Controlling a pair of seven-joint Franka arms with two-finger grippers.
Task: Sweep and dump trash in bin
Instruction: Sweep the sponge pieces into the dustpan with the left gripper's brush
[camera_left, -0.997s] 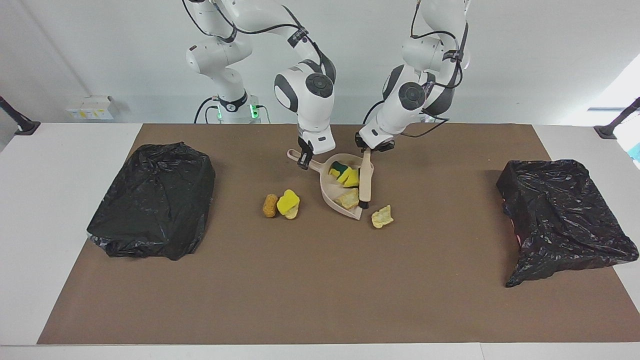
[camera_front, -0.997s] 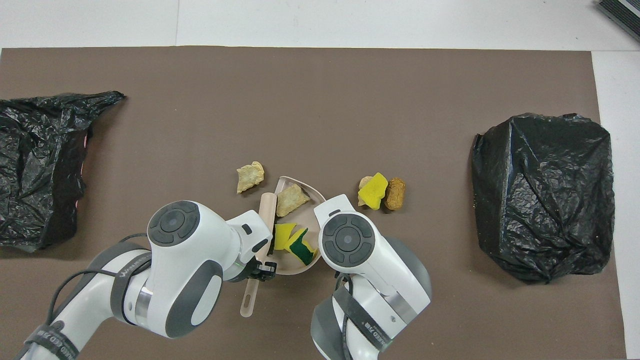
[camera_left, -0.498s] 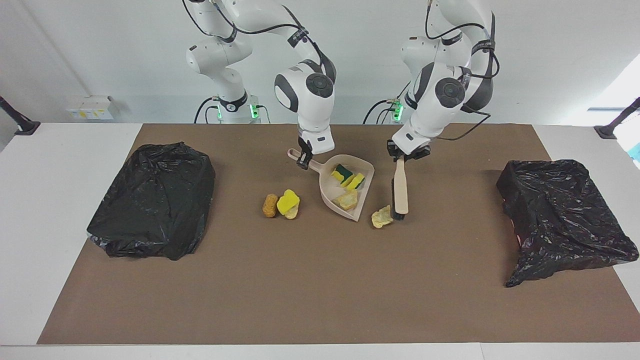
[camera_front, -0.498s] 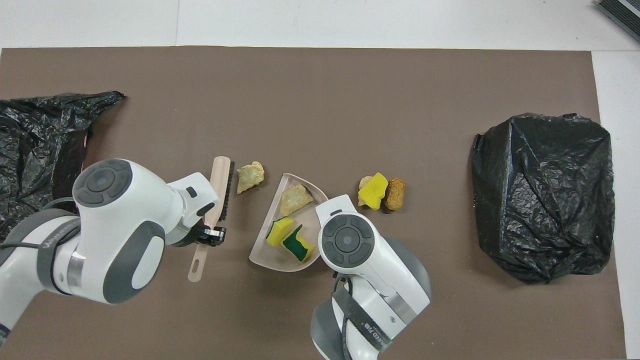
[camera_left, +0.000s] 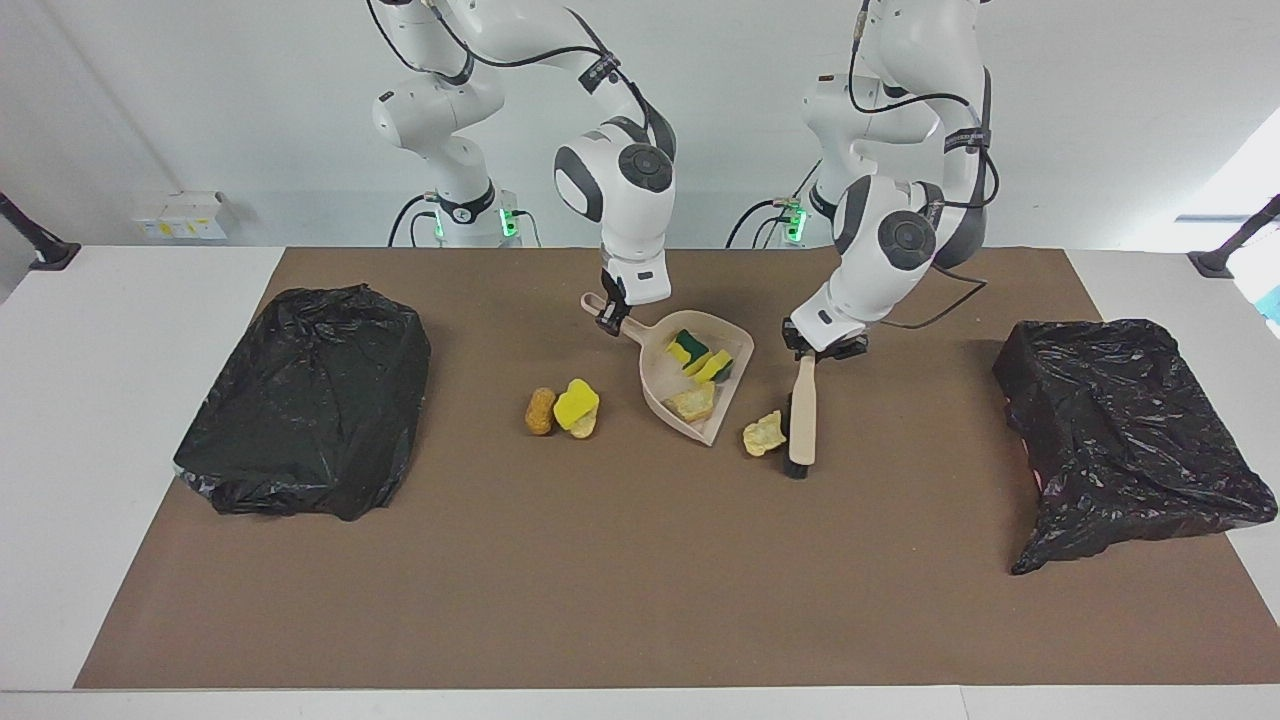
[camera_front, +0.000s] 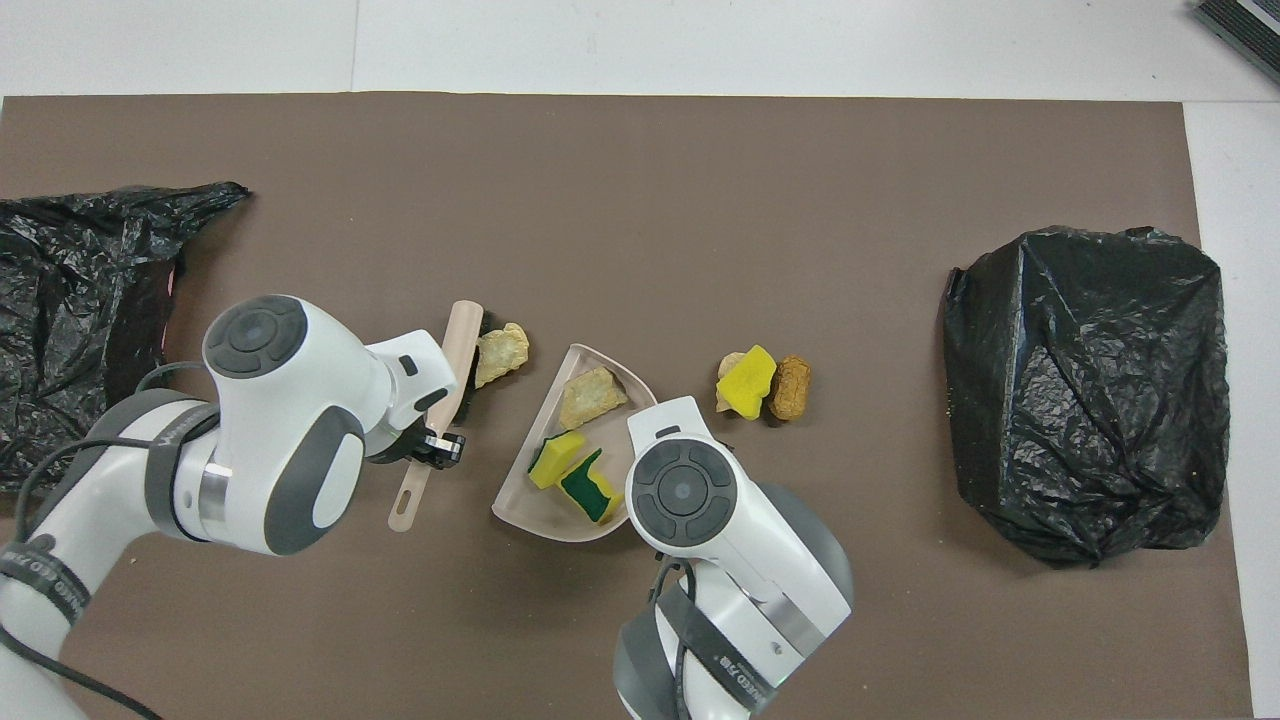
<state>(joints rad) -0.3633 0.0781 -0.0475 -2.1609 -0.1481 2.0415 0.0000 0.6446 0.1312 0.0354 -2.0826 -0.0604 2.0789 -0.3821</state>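
My right gripper (camera_left: 611, 314) is shut on the handle of the beige dustpan (camera_left: 657, 372), whose mouth rests on the mat; in the overhead view that hand is hidden under its own arm. Green-and-yellow sponge pieces (camera_left: 699, 357) and a beige lump (camera_left: 694, 402) lie in the pan (camera_front: 524, 504). My left gripper (camera_left: 822, 346) (camera_front: 433, 447) is shut on the brush (camera_left: 802, 412) (camera_front: 463, 345), held bristles-down beside a loose pale lump (camera_left: 764, 433) (camera_front: 500, 352), which lies just outside the pan's mouth. An orange-brown lump (camera_left: 540, 410) and a yellow sponge (camera_left: 577, 402) (camera_front: 746, 378) lie together toward the right arm's end.
Two bins covered in black bags stand on the brown mat, one at the right arm's end (camera_left: 300, 400) (camera_front: 1085, 390), one at the left arm's end (camera_left: 1130, 430) (camera_front: 70, 330). Bare mat stretches farther from the robots than the trash.
My left gripper carried the brush out of the dustpan toward the left arm's end, then brought it beside the loose pale lump. The dustpan turned slightly; the sponges in it shifted.
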